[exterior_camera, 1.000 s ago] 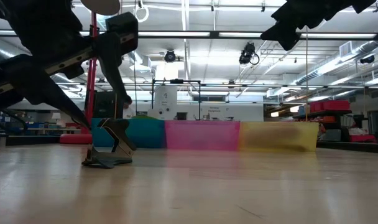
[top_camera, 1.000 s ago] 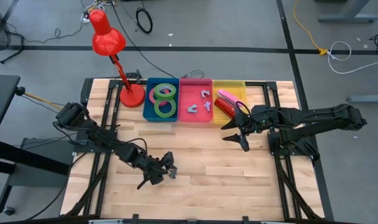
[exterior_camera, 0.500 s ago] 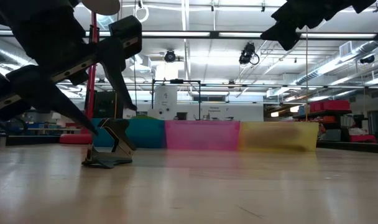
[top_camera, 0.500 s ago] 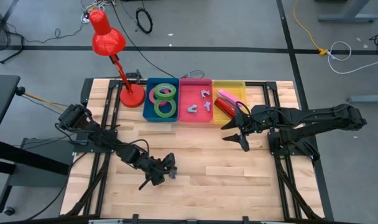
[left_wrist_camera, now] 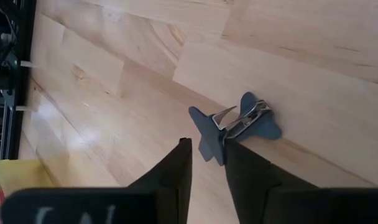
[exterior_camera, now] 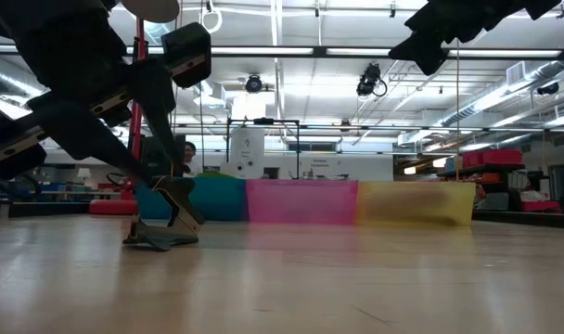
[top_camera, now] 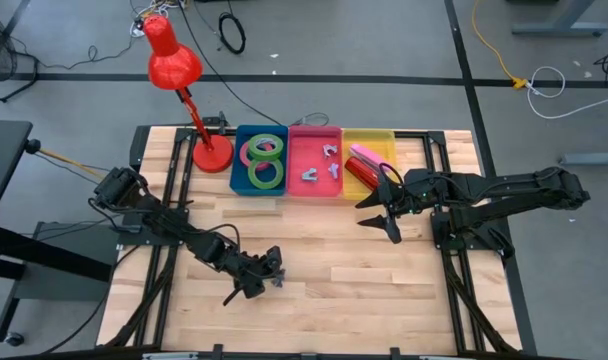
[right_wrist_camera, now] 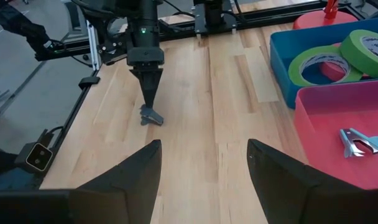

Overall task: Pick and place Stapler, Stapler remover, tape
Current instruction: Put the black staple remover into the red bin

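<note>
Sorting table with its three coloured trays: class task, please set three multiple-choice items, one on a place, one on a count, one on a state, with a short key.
1. Where does the grey winged staple remover outside the trays lie?
A. On the bare wooden table
B. In the yellow tray
C. On the lamp base

2. How many tape rolls lie in the blue tray?
A. One
B. Three
C. Five

3. How does the right gripper stand?
A. Shut on a tape roll
B. Open and empty
C. Shut on the stapler

Key: 1 A, the grey winged staple remover rests on the wooden table, with the left gripper at one wing. 2 B, two green tape rolls and one red one fill the blue tray. 3 B, the right gripper shows spread fingers with only table between them.
</note>
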Robot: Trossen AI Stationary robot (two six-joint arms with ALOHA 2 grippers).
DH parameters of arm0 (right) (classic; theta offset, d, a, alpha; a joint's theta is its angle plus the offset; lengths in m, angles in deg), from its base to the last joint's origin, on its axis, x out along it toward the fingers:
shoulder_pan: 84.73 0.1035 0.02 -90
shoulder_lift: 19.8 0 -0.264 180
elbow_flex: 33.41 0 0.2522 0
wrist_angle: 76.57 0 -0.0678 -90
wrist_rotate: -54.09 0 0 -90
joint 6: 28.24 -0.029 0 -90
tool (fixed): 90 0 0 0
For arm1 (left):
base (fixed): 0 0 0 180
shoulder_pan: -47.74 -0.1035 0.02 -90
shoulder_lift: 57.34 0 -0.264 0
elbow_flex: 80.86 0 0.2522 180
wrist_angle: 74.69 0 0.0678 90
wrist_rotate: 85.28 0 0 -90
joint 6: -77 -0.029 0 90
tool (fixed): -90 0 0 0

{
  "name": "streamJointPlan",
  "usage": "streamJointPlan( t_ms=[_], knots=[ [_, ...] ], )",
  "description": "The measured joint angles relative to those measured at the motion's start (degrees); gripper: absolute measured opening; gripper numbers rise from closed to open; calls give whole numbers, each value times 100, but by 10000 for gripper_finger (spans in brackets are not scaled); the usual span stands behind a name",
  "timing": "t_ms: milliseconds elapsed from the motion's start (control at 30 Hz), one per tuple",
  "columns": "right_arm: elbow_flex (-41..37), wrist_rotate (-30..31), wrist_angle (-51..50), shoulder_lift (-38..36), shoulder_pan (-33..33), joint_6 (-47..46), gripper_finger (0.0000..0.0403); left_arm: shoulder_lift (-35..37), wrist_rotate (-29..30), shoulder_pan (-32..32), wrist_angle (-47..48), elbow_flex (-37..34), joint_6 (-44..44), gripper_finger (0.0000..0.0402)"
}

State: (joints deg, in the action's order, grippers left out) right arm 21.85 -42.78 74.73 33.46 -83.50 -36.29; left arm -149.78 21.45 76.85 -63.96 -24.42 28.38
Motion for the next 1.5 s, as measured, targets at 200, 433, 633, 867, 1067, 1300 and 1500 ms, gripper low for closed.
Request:
streamJointPlan(
  t_ms=[200, 433, 633, 867, 1067, 1300, 1500],
  knots=[
    [0, 0, 0, 0, -1, 2, 235, 0, -110, 0, 0, 0, 39, 78],
    [0, 0, 0, 0, 0, 2, 235, 0, -197, 2, 2, -2, 41, 50],
    [0, 0, 0, 1, 0, 2, 235, 0, -197, 2, 0, -2, 44, 24],
    [0, 0, 0, 0, -1, 2, 235, 0, -205, -8, 0, -2, 212, 4],
    [0, 0, 1, 2, -1, 2, 235, 0, -205, -11, 3, 3, 312, 3],
    [0, 2, 2, 0, -1, 0, 235, 0, -187, -11, -2, 187, 307, 1],
    [0, 0, 0, 0, -1, 0, 235, 2, -22, -11, 85, 480, 294, 1]
  ],
)
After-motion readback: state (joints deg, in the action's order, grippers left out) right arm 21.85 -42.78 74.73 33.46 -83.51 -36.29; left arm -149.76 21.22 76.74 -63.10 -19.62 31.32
